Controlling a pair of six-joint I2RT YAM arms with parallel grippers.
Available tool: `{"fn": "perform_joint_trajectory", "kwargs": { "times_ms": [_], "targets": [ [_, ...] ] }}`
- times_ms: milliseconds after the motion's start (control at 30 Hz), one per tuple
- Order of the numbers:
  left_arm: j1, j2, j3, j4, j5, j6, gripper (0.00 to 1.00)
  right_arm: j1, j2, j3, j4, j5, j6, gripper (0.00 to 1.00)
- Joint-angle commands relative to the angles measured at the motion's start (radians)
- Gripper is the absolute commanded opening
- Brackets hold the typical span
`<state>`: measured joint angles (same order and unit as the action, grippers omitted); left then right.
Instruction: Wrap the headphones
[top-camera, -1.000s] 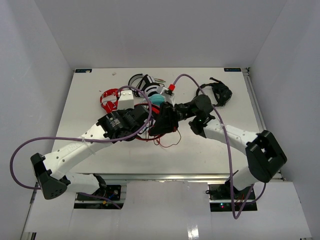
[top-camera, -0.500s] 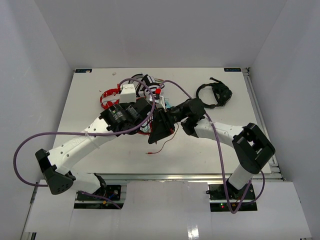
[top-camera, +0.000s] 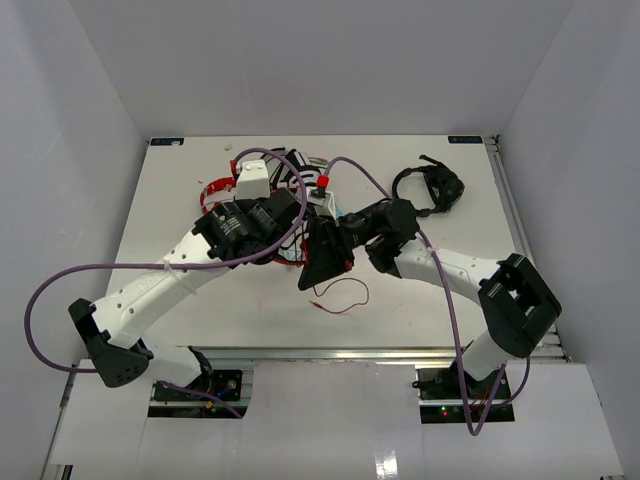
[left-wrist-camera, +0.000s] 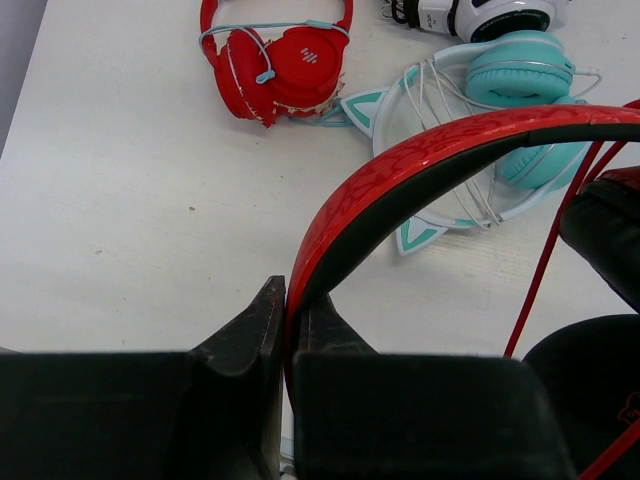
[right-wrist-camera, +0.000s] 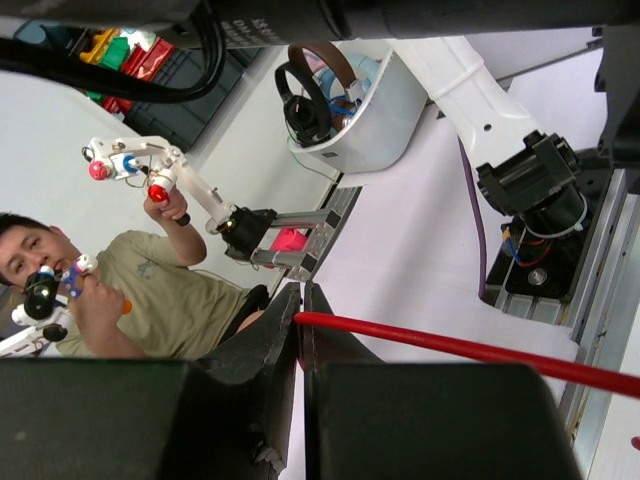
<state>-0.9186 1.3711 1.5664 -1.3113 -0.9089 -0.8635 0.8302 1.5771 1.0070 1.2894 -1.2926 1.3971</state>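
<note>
The headphones' red-and-black headband (left-wrist-camera: 430, 160) arches across the left wrist view, and my left gripper (left-wrist-camera: 288, 312) is shut on its lower end. A black ear cup (left-wrist-camera: 600, 230) shows at the right edge. In the top view the headphones (top-camera: 288, 262) are mostly hidden under both arms at mid-table, with my left gripper (top-camera: 285, 225) over them. My right gripper (right-wrist-camera: 300, 318) is shut on the thin red cable (right-wrist-camera: 450, 348), pointing toward the near edge (top-camera: 306, 283). The cable's loose tail (top-camera: 345, 297) lies on the table.
A smaller all-red pair (left-wrist-camera: 285, 60) and a teal cat-ear pair (left-wrist-camera: 510, 80) lie beyond the headband, with a black-and-white pair (top-camera: 290, 160) at the back. An all-black headset (top-camera: 430, 187) sits back right. Purple arm cables loop over the table.
My left wrist has moved toward the back with the headband. The right gripper turned and moved slightly toward the near edge with the cable. The loose tail now lies curled in a loop, its end pointing left.
</note>
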Motion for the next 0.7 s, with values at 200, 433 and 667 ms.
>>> {"fn": "perform_joint_trajectory", "kwargs": {
  "times_ms": [200,433,667],
  "targets": [
    [0.027,-0.09,0.092,0.01,-0.092,-0.113,0.0,0.022,-0.098,-0.072,0.596,0.052,-0.024,0.08],
    [0.061,-0.145,0.039,0.07,-0.095,-0.083,0.0,0.027,-0.089,-0.107,0.58,0.061,-0.07,0.08],
    [0.102,-0.19,0.012,0.121,-0.066,-0.107,0.0,0.034,-0.111,-0.157,0.431,0.092,-0.232,0.08]
  ]
}}
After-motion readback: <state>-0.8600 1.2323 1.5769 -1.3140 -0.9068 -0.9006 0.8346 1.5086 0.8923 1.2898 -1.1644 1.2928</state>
